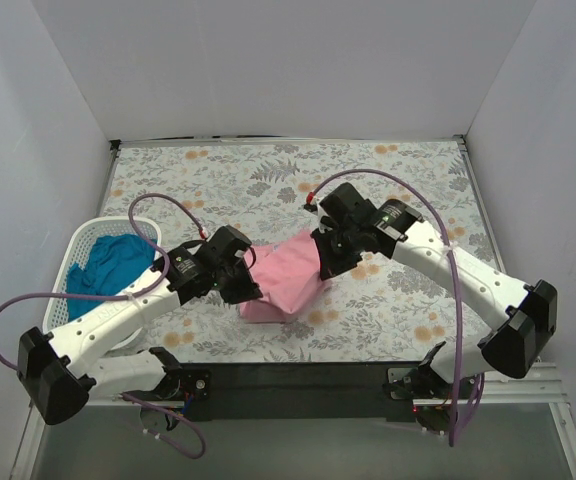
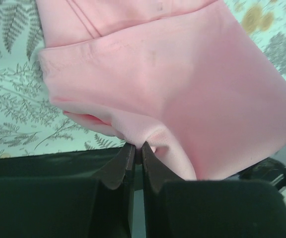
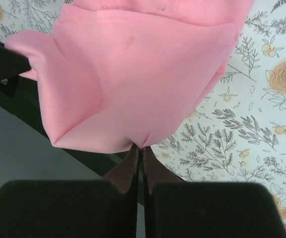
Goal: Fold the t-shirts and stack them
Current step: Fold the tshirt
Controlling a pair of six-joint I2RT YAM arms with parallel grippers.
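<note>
The light pink t-shirt [image 1: 283, 280] hangs partly folded between my two grippers near the table's front middle. My left gripper [image 1: 251, 285] is shut on its left edge; the left wrist view shows the pink cloth [image 2: 182, 84] pinched at my left gripper's tips [image 2: 138, 147]. My right gripper [image 1: 326, 262] is shut on its right edge; the right wrist view shows the pink shirt [image 3: 138, 84] pinched at the tips of my right gripper [image 3: 140, 148]. The teal-blue t-shirt [image 1: 108, 265] lies crumpled in the basket at the left.
The white plastic lattice basket [image 1: 80, 250] stands at the table's left edge, beside my left arm. The table wears a floral-patterned cloth [image 1: 268, 180]. White walls close in the back and both sides. The black front edge [image 1: 298, 375] lies just below the shirt.
</note>
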